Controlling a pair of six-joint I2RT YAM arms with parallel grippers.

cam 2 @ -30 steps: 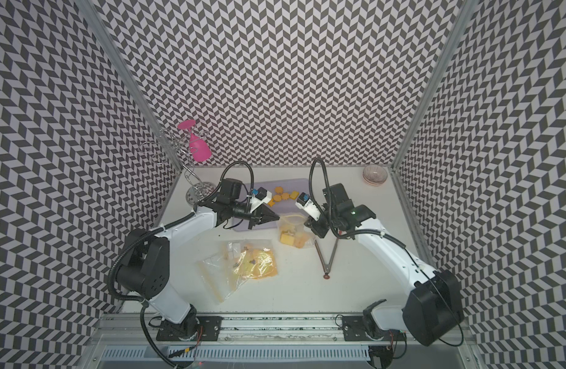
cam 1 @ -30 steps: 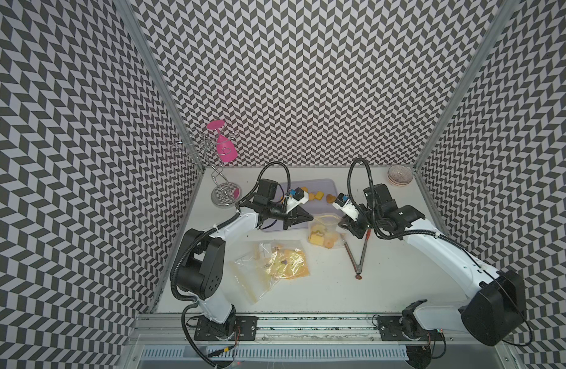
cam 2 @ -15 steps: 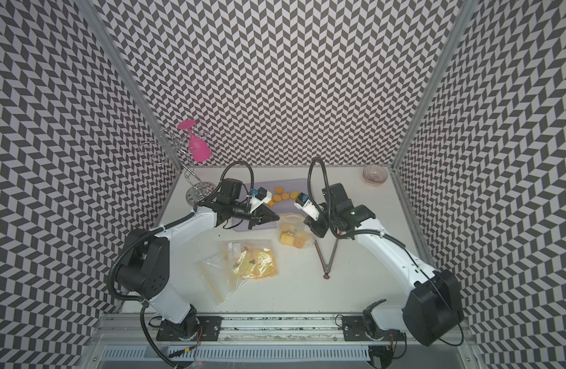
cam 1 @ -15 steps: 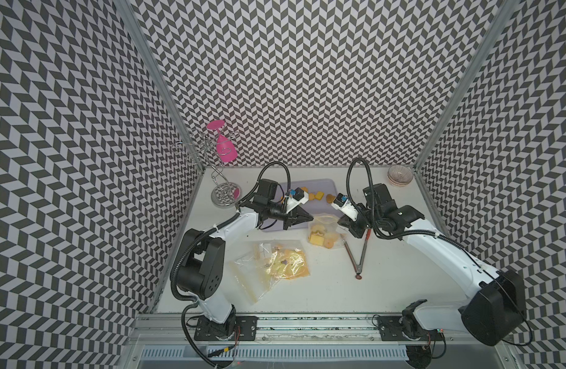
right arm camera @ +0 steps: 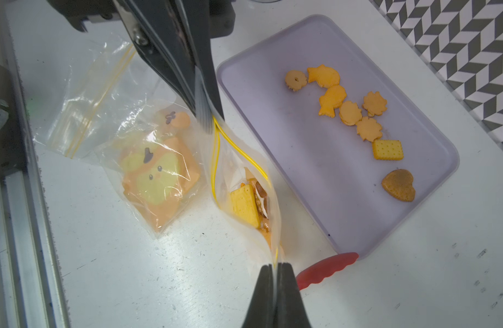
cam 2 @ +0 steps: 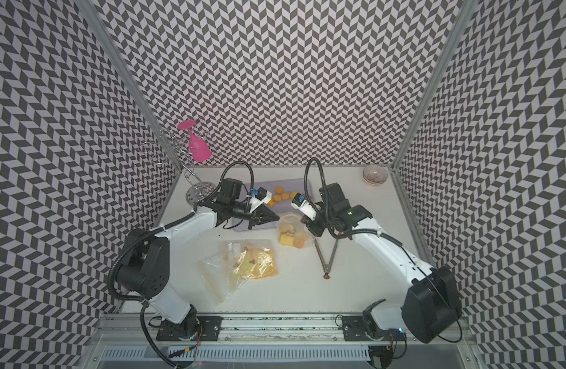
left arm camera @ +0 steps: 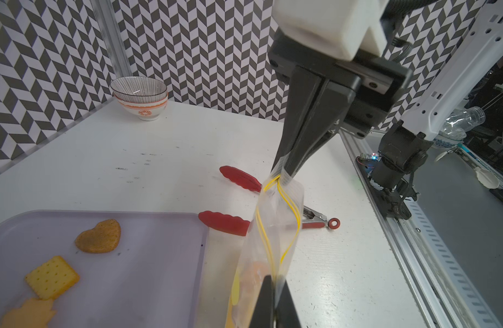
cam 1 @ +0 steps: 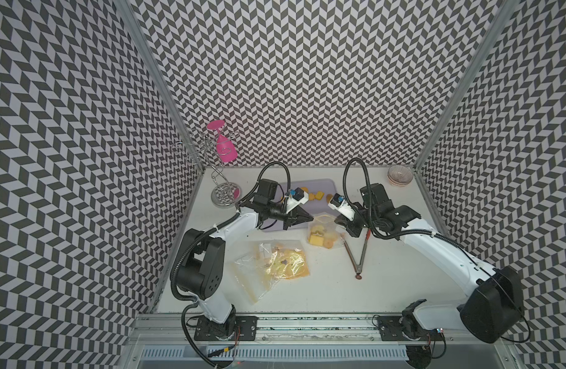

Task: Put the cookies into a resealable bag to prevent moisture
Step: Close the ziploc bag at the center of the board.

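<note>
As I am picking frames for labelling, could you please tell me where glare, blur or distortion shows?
In both top views the wide lens splays the side walls and the cookies are tiny. In the right wrist view, light glints off the spare bags and the right tool is soft. In the left wrist view, the held bag blurs near the left tool.

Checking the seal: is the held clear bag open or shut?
Open: the clear plastic bag shows yellow zip lines bowed apart over cookies.

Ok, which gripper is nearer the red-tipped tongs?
Right. The right gripper pinches the bag beside the tongs; the left gripper pinches its opposite end, by the tray.
</note>
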